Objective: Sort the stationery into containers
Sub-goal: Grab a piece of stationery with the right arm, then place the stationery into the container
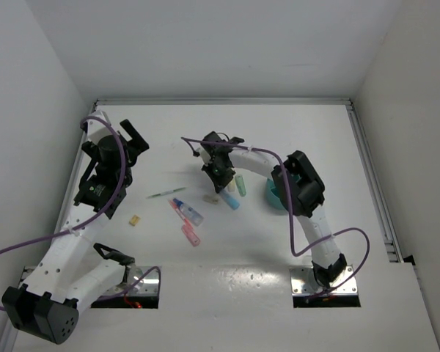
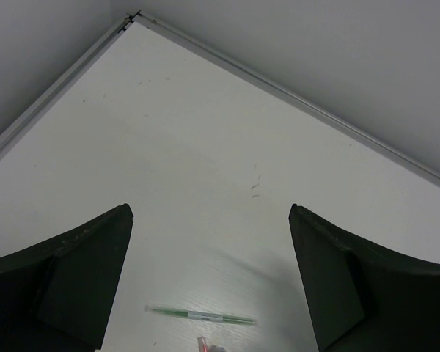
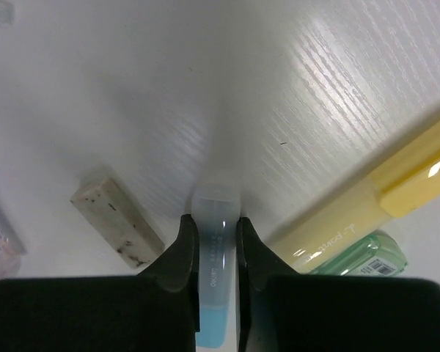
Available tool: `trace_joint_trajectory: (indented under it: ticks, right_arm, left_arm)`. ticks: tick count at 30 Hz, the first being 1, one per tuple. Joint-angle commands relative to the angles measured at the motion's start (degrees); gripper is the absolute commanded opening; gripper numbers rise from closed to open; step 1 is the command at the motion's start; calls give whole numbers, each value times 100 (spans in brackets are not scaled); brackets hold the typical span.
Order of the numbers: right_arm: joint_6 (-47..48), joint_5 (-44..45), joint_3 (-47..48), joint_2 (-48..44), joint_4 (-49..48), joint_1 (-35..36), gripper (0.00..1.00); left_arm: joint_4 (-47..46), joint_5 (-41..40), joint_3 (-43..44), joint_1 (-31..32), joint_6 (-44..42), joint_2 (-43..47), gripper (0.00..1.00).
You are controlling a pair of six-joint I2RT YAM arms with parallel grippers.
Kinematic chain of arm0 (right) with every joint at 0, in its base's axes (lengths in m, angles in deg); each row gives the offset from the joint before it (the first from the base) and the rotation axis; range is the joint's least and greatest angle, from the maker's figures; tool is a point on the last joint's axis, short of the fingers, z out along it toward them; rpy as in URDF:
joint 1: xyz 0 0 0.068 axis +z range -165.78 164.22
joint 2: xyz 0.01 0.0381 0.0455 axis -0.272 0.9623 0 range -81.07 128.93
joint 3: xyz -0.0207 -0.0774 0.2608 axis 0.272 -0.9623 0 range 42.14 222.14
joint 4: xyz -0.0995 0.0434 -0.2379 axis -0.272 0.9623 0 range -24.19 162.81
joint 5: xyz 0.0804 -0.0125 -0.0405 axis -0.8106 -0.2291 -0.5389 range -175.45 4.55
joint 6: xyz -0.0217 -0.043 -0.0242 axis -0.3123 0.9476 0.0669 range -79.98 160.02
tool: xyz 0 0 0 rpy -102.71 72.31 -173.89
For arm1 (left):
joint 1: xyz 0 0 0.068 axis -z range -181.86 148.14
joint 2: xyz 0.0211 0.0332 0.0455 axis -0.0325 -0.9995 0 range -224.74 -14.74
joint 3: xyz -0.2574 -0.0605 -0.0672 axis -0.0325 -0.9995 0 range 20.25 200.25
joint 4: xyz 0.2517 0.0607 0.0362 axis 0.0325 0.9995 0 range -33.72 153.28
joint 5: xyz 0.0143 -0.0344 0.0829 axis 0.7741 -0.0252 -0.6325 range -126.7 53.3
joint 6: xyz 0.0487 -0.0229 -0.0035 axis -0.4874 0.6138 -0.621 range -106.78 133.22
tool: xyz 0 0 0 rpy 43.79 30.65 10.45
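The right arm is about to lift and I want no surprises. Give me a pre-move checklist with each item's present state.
1. Grasp: the right tool is shut on the light-blue marker, one finger on each side: ok.
2. Grip firm enough to lift: cannot tell.
3. The grey eraser lies apart from the fingers: ok.
4. The yellow marker apart from the fingers: cannot tell; its end lies right beside one finger.
5. The teal tub open to receive: cannot tell; the right arm hides most of it in the top view.
6. The left tool is open, empty and far from the right tool: ok.
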Motion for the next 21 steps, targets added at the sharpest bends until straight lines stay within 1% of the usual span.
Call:
trace_joint_trajectory:
  ticks: [1,3,4,5,6,7,8,9,10,12,14,17,21]
  right_arm:
    - [283,-286,449,-539,105,-28,0]
    - [283,-42,513,-944,-200,-28,0]
    - [283,613,278,-1190,-481,-28,0]
    - [283,1106,24,-1758,-1319,-28,0]
    - [283,1642,-301,-2077,-1849,-28,0]
    - [510,2579,-1061,-2385,-2403,-80,0]
    - [634,2971,-1469,-2692,-3557,-80,0]
    - [748,3610,-1856,-3269,-4064,-80,0]
    - [862,3729,-2478,-3536,-4452,-150,0]
    - [943,3923,-2816,-4003,-4807,-221,0]
    - [995,4046,-3063,-4529,-4808,-283,0]
    - [890,4100,-3309,-4979,-4676,-414,0]
    - [662,3924,-4440,-6067,-4930,-633,0]
  left_arm:
    - [-253,109,5,-6,-52,-35,94]
    - [-314,223,5,-6,-113,-96,94]
    - [-314,407,5,-6,-114,-97,94]
    - [-314,487,5,-6,-166,-158,93]
    - [-367,566,5,-6,-167,-158,93]
    - [-367,706,65,-6,-236,-236,93]
    - [-367,760,66,-6,-237,-298,93]
    - [-367,812,66,-6,-237,-299,93]
    - [-367,813,66,-6,-237,-351,93]
    - [-367,945,119,-6,-237,-352,91]
    - [-367,1102,119,-6,-237,-404,91]
    - [-367,1173,119,-6,-237,-404,91]
    - [-367,1357,119,-6,-237,-457,90]
